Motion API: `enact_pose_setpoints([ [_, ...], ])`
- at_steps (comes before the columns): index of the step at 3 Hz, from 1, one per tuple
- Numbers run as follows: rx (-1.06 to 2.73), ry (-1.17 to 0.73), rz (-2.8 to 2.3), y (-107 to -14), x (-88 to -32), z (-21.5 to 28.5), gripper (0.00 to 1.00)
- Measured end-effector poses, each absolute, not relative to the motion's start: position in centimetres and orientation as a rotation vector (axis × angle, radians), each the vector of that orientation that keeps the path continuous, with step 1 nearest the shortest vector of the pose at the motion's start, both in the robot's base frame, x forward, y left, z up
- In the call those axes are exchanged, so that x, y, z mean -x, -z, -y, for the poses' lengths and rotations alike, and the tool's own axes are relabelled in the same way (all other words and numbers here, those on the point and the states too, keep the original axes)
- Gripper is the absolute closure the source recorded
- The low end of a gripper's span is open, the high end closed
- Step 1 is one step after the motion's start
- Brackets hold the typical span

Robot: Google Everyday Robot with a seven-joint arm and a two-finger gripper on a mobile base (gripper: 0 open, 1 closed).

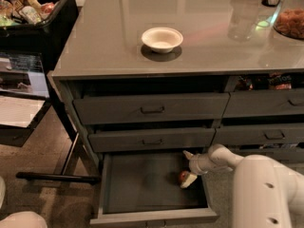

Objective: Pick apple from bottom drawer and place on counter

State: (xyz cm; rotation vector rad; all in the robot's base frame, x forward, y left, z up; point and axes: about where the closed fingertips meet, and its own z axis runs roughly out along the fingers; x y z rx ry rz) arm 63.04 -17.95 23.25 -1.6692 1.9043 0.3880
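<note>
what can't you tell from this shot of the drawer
Camera view only:
- apple in the bottom drawer: partly covered by the gripper, open around it; contact cannot be told.
- Shelf items under the counter, right side: lost in shadow.
- Snack jar: cut off by the right edge.
- Black bin: cut off by the top-left corner.

Gripper at apple in bottom drawer

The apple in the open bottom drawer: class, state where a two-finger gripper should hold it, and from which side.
Likely across its widest middle, from above and the right: the apple is round, sits on the flat floor of the bottom drawer near its right wall, and the gripper hangs open beside it.
</note>
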Motion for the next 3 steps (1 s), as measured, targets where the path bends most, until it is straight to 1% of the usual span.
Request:
enact_pose_setpoints([
  [1, 1.675, -0.377, -1.977, -19.8, -64.6, 19.6, 0.00],
  [3, 1.668, -0.417, -2.043, -15.1, -64.5, 21.4, 0.00],
])
